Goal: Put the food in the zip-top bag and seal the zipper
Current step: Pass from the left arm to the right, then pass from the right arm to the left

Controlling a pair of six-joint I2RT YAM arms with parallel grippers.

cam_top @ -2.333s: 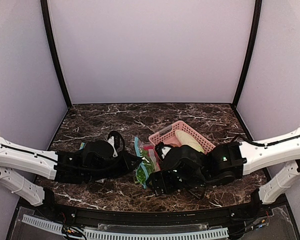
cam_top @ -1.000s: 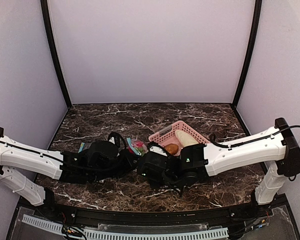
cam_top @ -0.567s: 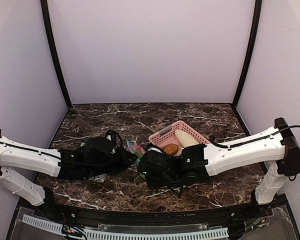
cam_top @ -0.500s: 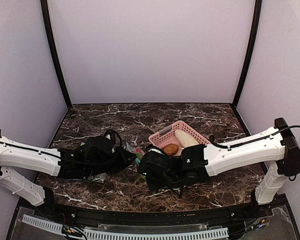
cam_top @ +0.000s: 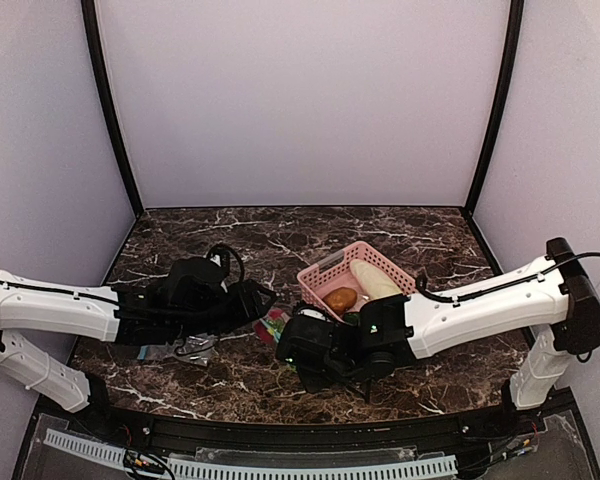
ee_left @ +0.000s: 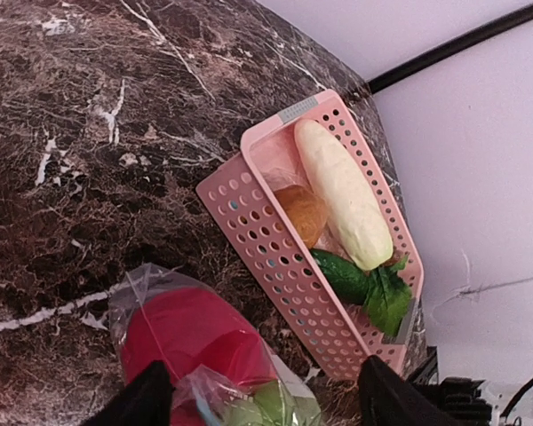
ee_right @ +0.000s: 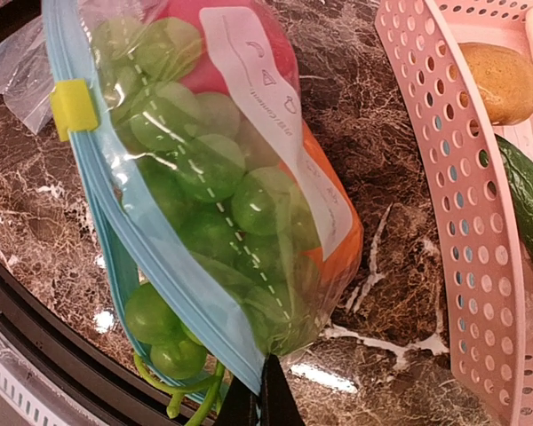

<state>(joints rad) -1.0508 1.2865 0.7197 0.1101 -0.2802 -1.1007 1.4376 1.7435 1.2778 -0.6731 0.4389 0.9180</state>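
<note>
The zip-top bag (ee_right: 249,133) lies on the marble between both arms and holds the food: green grapes (ee_right: 204,169), a red fruit (ee_right: 258,35) and an orange fruit (ee_right: 338,240). Its light blue zipper (ee_right: 142,231) carries a yellow slider (ee_right: 74,108) near the far end. Two grapes (ee_right: 155,324) and a stem stick out past the strip. My right gripper (ee_right: 262,404) is shut on the bag's zipper corner. My left gripper (ee_left: 262,404) stands open, its fingers either side of the bag's (ee_left: 160,293) red end without touching. From above, the bag (cam_top: 273,325) shows between the left gripper (cam_top: 258,300) and the right gripper (cam_top: 298,350).
A pink slatted basket (cam_top: 330,268) stands just right of the bag, holding a white long piece (ee_left: 338,191), a brown piece (ee_left: 302,213) and a green leafy piece (ee_left: 355,280). A second clear bag (cam_top: 180,345) lies under my left arm. The black table edge (ee_right: 35,328) runs close by.
My left gripper has opened, let go of the bag and drawn back to the left. My right gripper has shut on the bag and has shifted it slightly toward the near edge.
</note>
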